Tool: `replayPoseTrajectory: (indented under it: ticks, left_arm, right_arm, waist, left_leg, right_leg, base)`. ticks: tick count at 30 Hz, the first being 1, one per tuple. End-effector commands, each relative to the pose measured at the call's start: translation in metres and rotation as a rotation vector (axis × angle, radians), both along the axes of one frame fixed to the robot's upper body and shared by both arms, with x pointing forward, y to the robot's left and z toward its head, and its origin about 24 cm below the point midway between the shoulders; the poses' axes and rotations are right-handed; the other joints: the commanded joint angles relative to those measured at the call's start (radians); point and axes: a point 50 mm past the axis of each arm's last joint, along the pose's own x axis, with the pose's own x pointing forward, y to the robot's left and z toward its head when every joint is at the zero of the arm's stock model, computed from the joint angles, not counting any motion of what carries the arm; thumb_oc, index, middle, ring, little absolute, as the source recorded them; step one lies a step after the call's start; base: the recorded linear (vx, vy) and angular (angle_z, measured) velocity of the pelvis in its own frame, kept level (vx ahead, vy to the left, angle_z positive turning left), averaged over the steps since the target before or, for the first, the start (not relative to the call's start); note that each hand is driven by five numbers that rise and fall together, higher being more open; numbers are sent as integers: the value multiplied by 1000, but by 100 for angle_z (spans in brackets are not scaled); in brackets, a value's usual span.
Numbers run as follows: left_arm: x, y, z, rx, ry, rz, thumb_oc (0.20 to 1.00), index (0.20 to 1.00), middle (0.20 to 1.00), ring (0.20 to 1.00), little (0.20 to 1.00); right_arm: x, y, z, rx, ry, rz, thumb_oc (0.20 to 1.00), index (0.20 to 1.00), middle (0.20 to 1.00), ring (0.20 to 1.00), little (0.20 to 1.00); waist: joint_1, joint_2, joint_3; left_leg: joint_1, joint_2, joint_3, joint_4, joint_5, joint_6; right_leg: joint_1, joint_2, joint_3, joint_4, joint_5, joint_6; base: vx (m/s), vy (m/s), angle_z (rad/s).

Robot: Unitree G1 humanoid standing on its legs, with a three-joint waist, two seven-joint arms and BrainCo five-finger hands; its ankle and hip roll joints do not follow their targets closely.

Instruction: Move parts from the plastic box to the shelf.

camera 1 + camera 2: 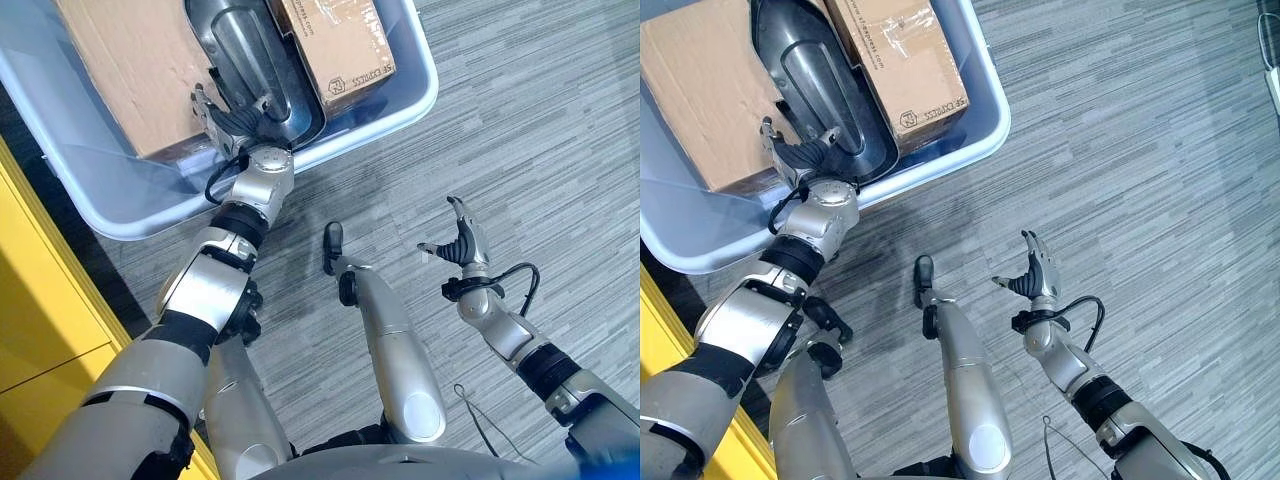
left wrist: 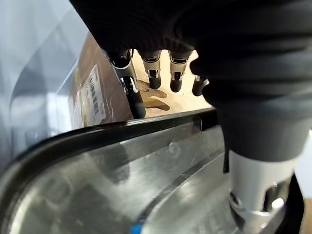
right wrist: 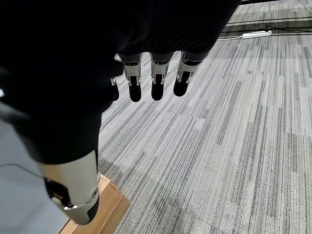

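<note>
A: Item one, the container?
B: Pale plastic box (image 1: 405, 105) on the grey striped floor (image 1: 560, 130). Inside it: a large cardboard carton (image 1: 120, 70) at the far-left side, a smaller cardboard carton (image 1: 340, 40) at the right, and a dark-rimmed metal part (image 1: 250, 60) lying between them.
A: Item two, your left hand?
B: My left hand (image 1: 232, 118) reaches over the box's near wall. Fingers (image 2: 131, 92) hang over the part's black rim, thumb on its inner metal face; it is not gripped.
A: Item three, right hand?
B: My right hand (image 1: 1032, 272) hovers over floor, well right of the box, fingers relaxed, holding nothing.
</note>
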Motion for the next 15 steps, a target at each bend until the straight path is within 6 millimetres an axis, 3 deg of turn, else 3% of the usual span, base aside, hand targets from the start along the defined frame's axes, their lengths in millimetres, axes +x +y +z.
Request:
replayPoseTrajectory:
  ticks: [1,10,15]
  left_arm:
    - [-34,-2,-133,-69,606,-28,1000,1000,1000,1000,1000]
    - [-43,8,-150,-23,761,-45,1000,1000,1000,1000,1000]
    - [-46,8,-156,-85,769,-28,1000,1000,1000,1000,1000]
  right_arm:
    - [0,-5,11,44,-45,-5,1000,1000,1000,1000,1000]
    - [-3,-10,9,73,-57,-55,1000,1000,1000,1000,1000]
    - [-2,-11,13,70,-77,-54,1000,1000,1000,1000,1000]
  waist:
    - [-39,-9,49]
    - [-45,4,49]
    - [-54,1,49]
  left_leg:
    - [-24,109,4,92,30,-100]
    - [-25,115,8,98,42,-104]
    - [-24,114,9,100,43,-104]
  right_leg:
    - [-8,-33,-66,22,36,55]
    - [-34,-31,-66,50,21,41]
    - [-43,-26,-64,51,24,39]
  base:
    - [49,-38,-2]
    - [47,-44,-4]
    - [19,-12,-5]
